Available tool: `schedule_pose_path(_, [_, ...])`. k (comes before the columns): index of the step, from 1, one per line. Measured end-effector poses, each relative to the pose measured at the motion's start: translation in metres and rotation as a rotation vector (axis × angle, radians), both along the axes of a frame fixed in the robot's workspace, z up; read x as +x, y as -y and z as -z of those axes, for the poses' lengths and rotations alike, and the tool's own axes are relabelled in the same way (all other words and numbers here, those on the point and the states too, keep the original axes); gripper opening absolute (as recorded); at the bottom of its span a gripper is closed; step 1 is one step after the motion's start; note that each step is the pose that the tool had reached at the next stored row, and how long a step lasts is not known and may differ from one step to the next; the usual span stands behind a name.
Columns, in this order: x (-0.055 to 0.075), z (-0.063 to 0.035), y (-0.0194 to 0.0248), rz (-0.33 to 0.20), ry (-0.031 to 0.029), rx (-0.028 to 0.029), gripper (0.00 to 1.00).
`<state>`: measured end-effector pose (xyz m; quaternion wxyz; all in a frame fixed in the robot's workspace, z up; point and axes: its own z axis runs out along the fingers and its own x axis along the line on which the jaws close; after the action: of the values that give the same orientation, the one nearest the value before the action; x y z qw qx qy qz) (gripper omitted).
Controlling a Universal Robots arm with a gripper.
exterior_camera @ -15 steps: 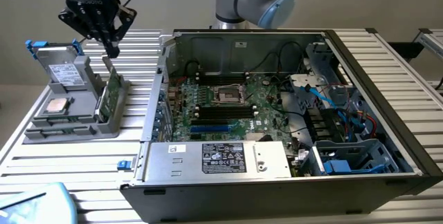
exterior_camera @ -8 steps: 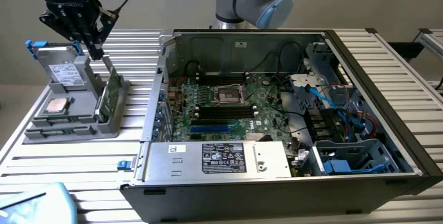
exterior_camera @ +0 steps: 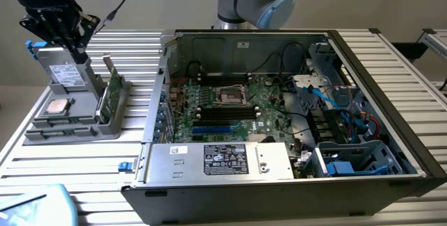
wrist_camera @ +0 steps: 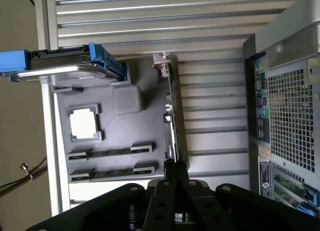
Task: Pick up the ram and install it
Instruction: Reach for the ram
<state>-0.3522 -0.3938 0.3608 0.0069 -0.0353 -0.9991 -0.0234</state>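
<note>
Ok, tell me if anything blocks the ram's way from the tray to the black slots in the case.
The case's side wall rises between the tray holding the ram and the black slots, so the way leads over it. The case is open on top, and nothing visible covers the slots.
</note>
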Motion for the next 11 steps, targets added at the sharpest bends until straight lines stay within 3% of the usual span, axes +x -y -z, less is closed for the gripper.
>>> schedule_pose_path(8, [-0.037,0.0084,0.0005,-0.001,-0.0001,0.0000,0.11])
schedule_pose_path(11, [-0.050,0.0094,0.0047,-0.001,-0.0001,0.0000,0.11])
